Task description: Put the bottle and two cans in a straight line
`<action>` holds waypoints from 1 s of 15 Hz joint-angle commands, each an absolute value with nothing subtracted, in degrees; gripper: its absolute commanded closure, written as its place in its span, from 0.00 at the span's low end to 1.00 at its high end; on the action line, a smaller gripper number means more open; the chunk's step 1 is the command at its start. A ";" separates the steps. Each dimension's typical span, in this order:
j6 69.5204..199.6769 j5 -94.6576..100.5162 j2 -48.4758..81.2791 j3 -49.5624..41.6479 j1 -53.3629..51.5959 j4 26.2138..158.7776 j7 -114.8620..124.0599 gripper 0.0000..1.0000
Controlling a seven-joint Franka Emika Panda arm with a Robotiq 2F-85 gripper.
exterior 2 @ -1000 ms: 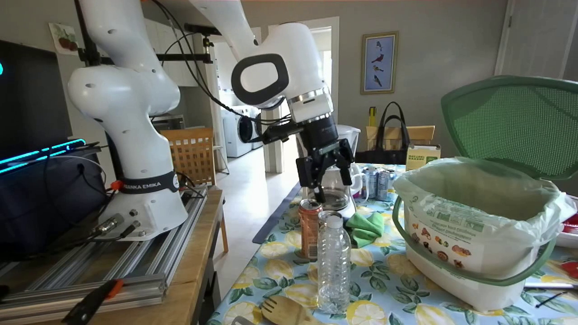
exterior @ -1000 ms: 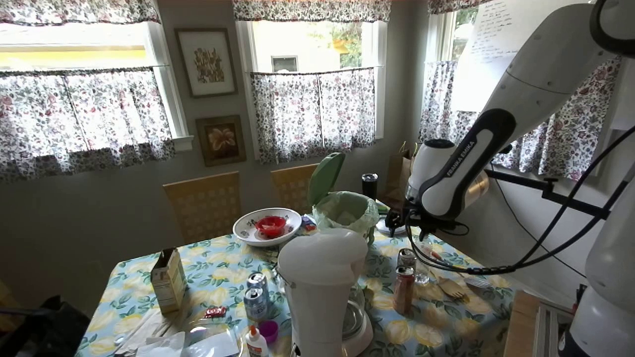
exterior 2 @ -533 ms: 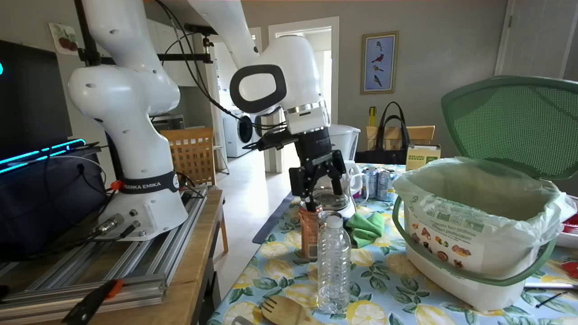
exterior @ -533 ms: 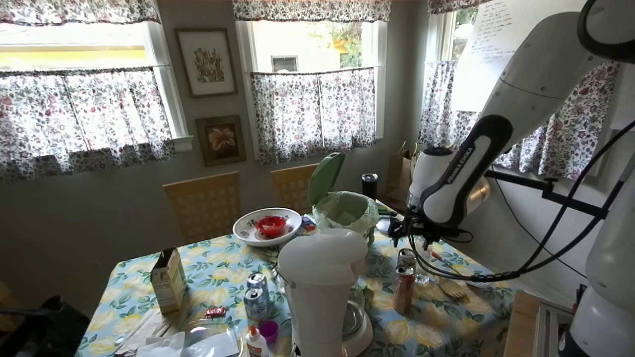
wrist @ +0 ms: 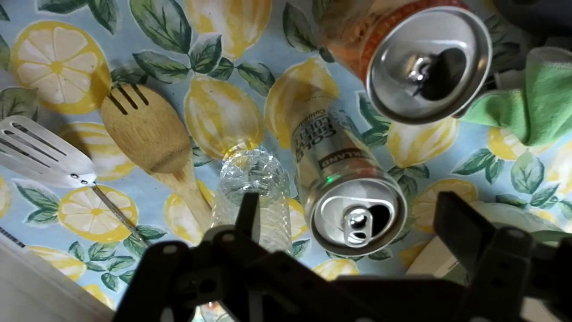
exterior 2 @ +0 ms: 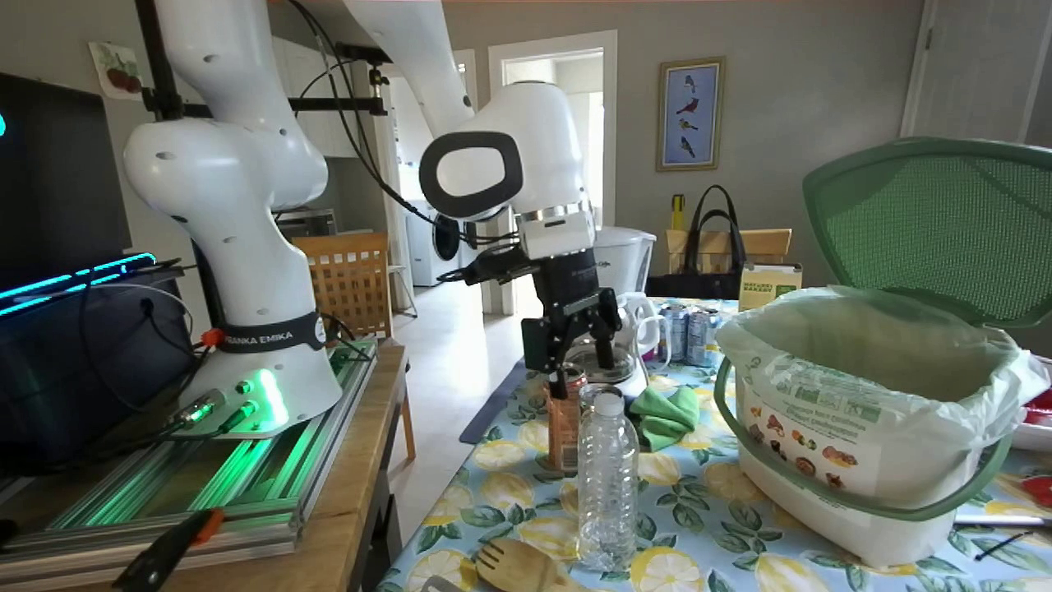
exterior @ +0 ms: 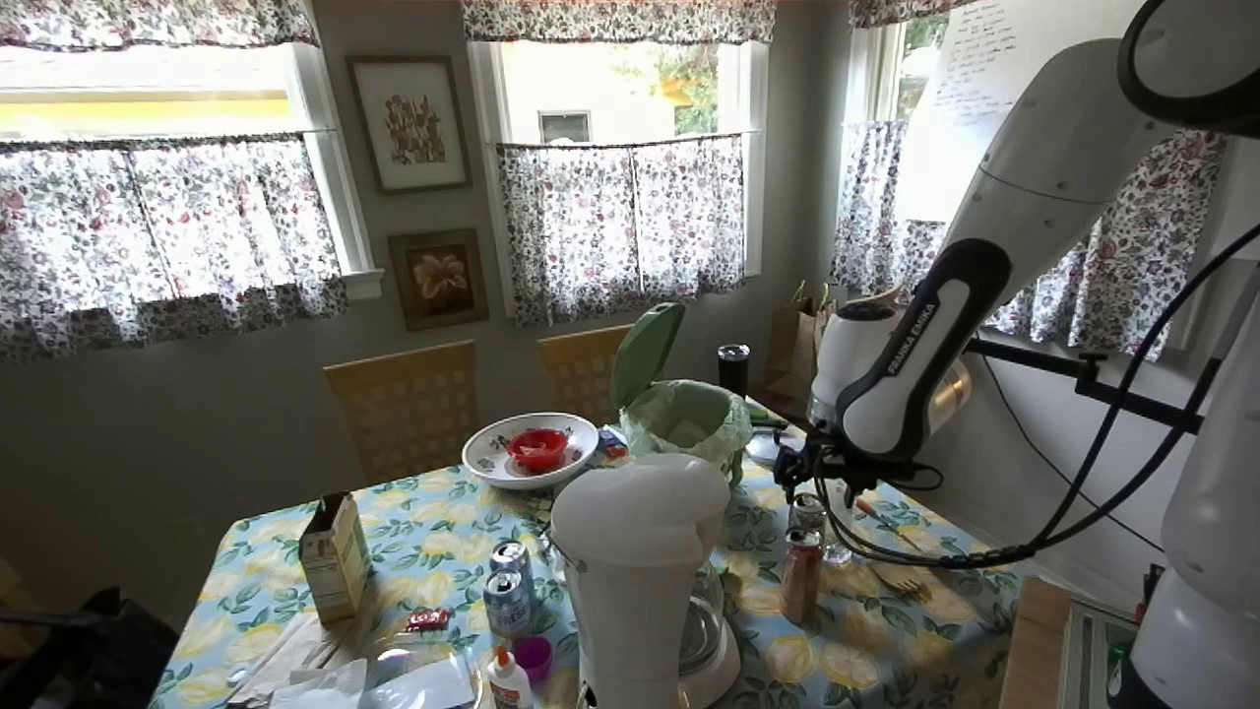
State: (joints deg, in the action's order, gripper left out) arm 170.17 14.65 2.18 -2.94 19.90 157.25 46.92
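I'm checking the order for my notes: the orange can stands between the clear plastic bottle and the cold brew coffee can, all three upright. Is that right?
Not the order: the wrist view shows the cold brew coffee can as the middle one, between the clear plastic bottle and the orange can. All three do stand upright.

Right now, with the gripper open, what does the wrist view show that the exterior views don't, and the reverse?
Only the wrist view: readable COLD BREW lettering on the silvery can.
Only the exterior views: the white arm, the red bowl and the blue cans.
Shared: the open gripper, the silvery can, the orange can, the clear bottle and the wooden fork.
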 commanded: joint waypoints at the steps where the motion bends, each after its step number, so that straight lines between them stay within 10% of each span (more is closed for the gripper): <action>1: 169.72 19.74 3.69 -4.17 19.90 156.16 48.80 0.01; 3: 169.81 21.61 3.96 -4.78 19.84 156.02 49.06 0.04; 12: 170.23 28.01 4.32 -6.57 19.64 155.15 51.16 0.79; 13: 170.23 28.20 4.29 -6.54 19.63 155.05 51.35 0.71; 14: 170.32 28.37 4.21 -6.47 19.62 154.96 51.44 0.42; 15: 170.33 28.54 4.17 -6.44 19.60 154.92 51.60 0.45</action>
